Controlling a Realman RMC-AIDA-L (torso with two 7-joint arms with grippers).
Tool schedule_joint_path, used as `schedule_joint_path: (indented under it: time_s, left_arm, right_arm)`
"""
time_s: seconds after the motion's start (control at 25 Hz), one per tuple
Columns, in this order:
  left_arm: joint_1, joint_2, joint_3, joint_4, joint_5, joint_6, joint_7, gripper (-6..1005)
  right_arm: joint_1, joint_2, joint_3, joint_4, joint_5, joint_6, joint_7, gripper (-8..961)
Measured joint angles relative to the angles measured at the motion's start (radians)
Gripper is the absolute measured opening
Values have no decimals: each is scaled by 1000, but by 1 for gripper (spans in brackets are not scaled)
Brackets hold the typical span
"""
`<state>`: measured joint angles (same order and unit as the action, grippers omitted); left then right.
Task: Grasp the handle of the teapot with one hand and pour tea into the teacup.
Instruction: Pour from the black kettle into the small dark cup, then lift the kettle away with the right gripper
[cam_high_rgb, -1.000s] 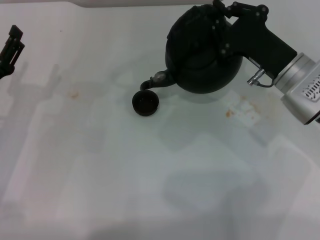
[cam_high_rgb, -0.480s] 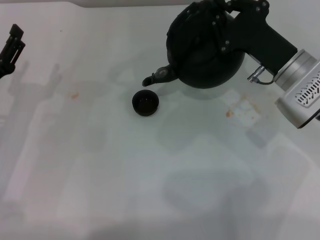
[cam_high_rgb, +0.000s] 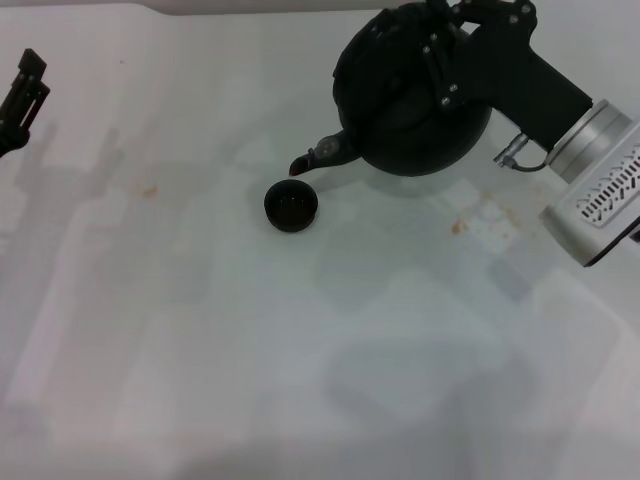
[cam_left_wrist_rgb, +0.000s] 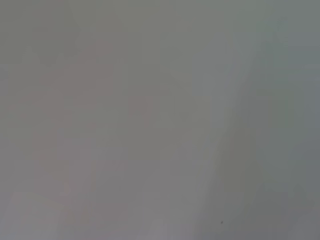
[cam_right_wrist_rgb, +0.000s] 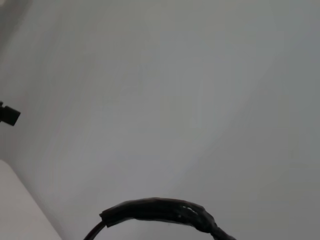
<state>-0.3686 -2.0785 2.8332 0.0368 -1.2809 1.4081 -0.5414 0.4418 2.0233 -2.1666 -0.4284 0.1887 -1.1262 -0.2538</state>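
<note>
- Your upper right of the head view is blocked: the right gripper (cam_high_rgb: 470, 30) and its arm hold the teapot (cam_high_rgb: 410, 95) there.
- The teacup (cam_high_rgb: 291, 205) sits just below the spout, leaving only a slim gap.
- The left gripper (cam_high_rgb: 22, 95) occupies the far left edge.
- The table (cam_high_rgb: 300, 380) lies open across the lower frame.

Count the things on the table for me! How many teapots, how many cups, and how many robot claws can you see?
Teapots: 1, the teapot, held up by the right gripper
Cups: 1, the teacup
Robot claws: 2, counting the left gripper parked at the edge
Total: 4
</note>
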Motion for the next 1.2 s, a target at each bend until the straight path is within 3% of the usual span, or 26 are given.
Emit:
schedule_joint_path:
  time_s: [1.2]
  left_arm:
    - [0, 0, -2, 11, -2, 0, 0, 835]
  right_arm:
    - [0, 2, 1, 0, 0, 0, -98, 113]
